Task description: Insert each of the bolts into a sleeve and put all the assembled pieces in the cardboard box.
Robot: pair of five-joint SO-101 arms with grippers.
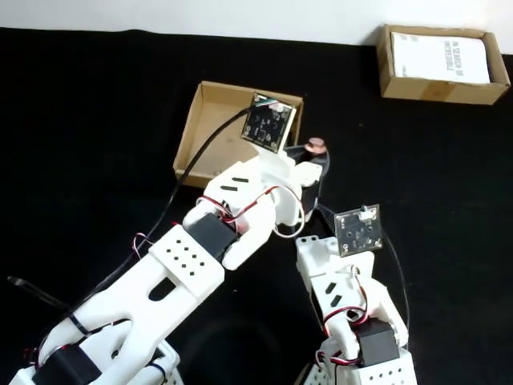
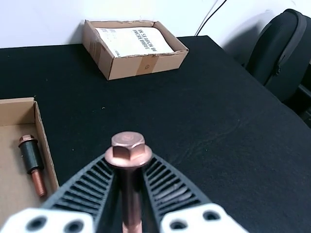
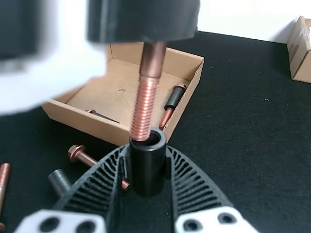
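Note:
My left gripper (image 2: 129, 164) is shut on a copper bolt (image 2: 129, 148), held head-up beside the cardboard box (image 1: 210, 132). In the high view that bolt's head (image 1: 317, 145) shows at the left gripper (image 1: 313, 164), just off the box's right side. My right gripper (image 3: 147, 156) is shut on a black sleeve (image 3: 147, 167), held upright below it. The bolt's threaded end (image 3: 145, 109) is just over the sleeve's mouth. One assembled piece (image 2: 31, 162) lies in the box, seen too as assembled piece (image 3: 171, 103); a second dark piece (image 3: 101, 115) lies near it.
A loose bolt (image 3: 82, 156) and a loose sleeve (image 3: 60, 180) lie on the black table in front of the box. Another bolt (image 3: 4, 177) pokes in at the edge. A second box (image 1: 437, 90) holding a booklet stands at the back right. A dark chair (image 2: 286, 48) is beyond the table.

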